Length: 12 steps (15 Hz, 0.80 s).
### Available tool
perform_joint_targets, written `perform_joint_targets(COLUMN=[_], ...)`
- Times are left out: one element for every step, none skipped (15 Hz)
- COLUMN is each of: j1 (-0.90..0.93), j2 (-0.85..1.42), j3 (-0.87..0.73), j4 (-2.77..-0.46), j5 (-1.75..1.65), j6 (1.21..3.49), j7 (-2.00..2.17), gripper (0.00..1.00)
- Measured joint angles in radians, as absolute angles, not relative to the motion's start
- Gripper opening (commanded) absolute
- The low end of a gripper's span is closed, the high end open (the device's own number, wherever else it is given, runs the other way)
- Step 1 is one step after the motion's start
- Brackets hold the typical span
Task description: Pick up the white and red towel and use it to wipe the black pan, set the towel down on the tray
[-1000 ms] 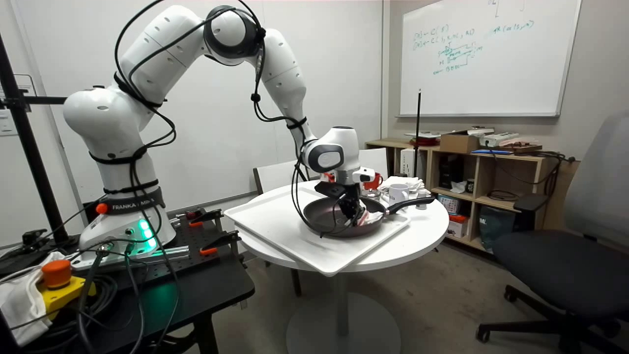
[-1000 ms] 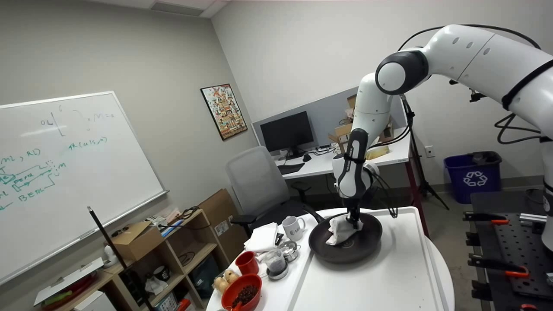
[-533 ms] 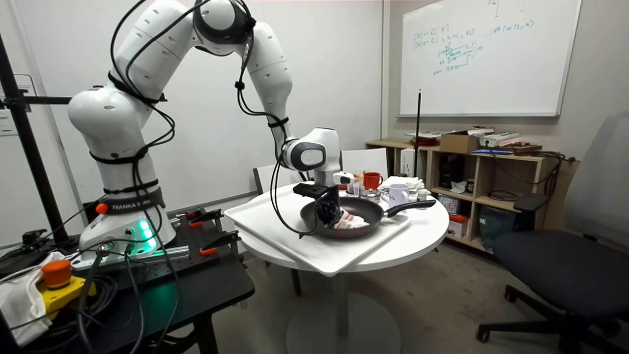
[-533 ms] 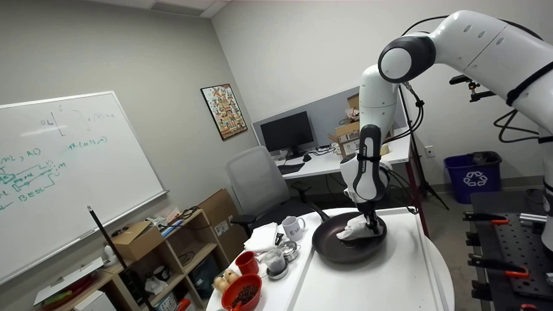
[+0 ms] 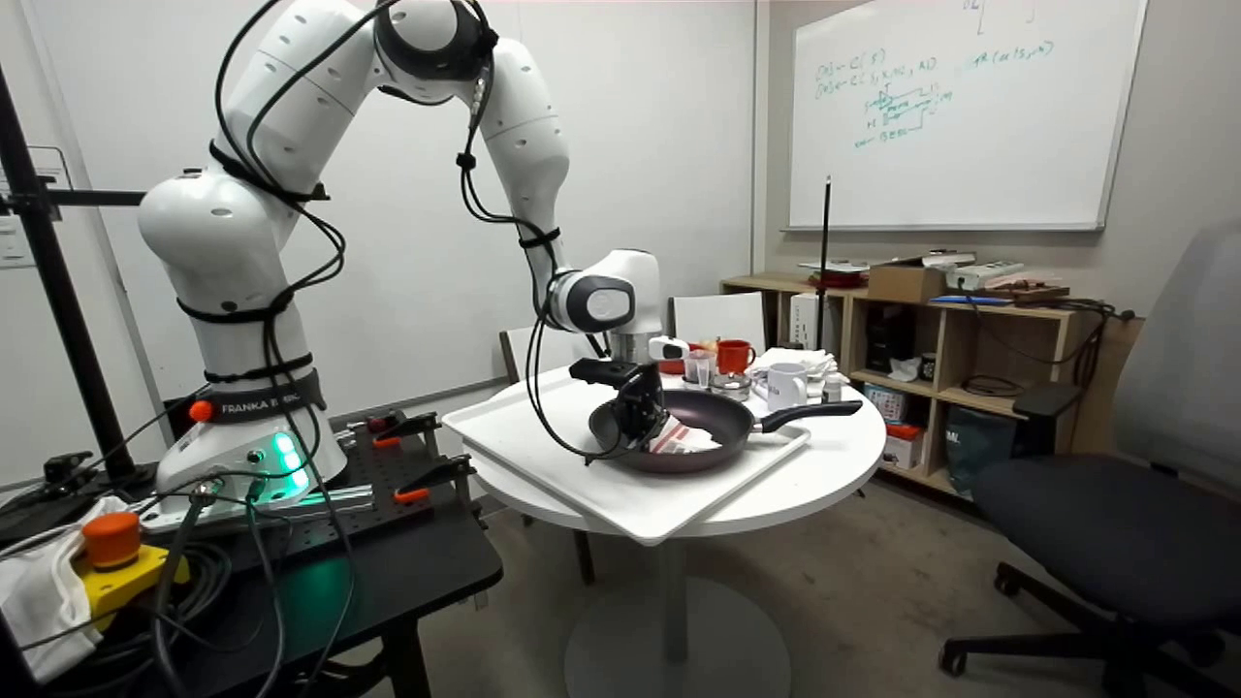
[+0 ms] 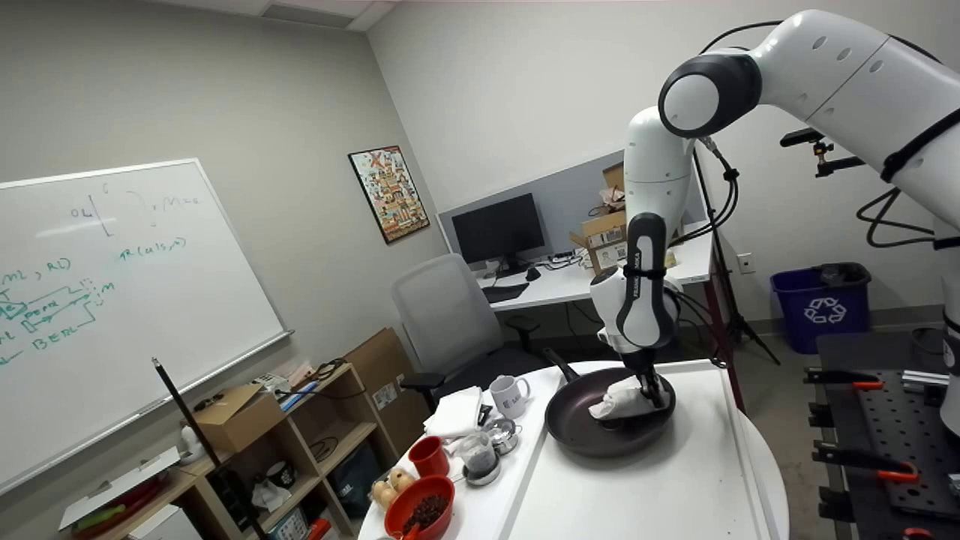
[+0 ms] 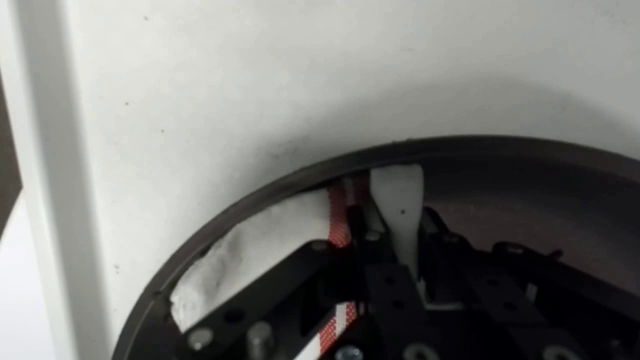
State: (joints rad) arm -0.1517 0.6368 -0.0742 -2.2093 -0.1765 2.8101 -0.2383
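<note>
Cannot see the middle of the towel (image 7: 280, 230) in the wrist view, covered by the dark, blurred gripper (image 7: 394, 220). Cannot see the underside either, nor judge any contact with the pan (image 7: 525, 175). Get only part of the pan there, cut off at the lower and right edges. Miss the near end of the tray (image 6: 637, 487) in an exterior view, cut off at the bottom. Lose the arm (image 6: 847, 82) past the right edge in an exterior view. Cannot name the dark bits (image 6: 427, 514) in the red bowl (image 6: 421, 487), too small. Cannot fully read the lettered mug (image 6: 506, 397), nor the whiteboard (image 6: 172, 322), cut off on the left. Miss the right side of the office chair (image 5: 1115, 514) in an exterior view, cut off by the edge.
</note>
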Motion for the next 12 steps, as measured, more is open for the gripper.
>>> perform_joint_targets(j1=[-0.153, -0.156, -0.16, -0.166, -0.173, -0.18, -0.186, -0.191, -0.195, -0.199, -0.203, -0.209], j2=[0.639, 0.645, 0.655, 0.668, 0.685, 0.703, 0.723, 0.742, 0.76, 0.777, 0.792, 0.804], j3=[-0.078, -0.082, -0.085, -0.086, -0.086, -0.086, -0.086, -0.083, -0.079, -0.073, -0.064, -0.053], j4=[-2.195, -2.172, -2.14, -2.104, -2.062, -2.023, -1.986, -1.952, -1.923, -1.898, -1.875, -1.855], j5=[-0.175, -0.171, -0.166, -0.162, -0.157, -0.153, -0.147, -0.144, -0.141, -0.139, -0.137, -0.134], j6=[2.803, 2.789, 2.772, 2.754, 2.731, 2.711, 2.691, 2.673, 2.657, 2.643, 2.631, 2.62], j7=[-0.237, -0.234, -0.229, -0.224, -0.221, -0.22, -0.22, -0.22, -0.22, -0.22, -0.221, -0.222], gripper=[0.04, 0.04, 0.04, 0.04, 0.04, 0.04, 0.04, 0.04, 0.04, 0.04, 0.04, 0.04])
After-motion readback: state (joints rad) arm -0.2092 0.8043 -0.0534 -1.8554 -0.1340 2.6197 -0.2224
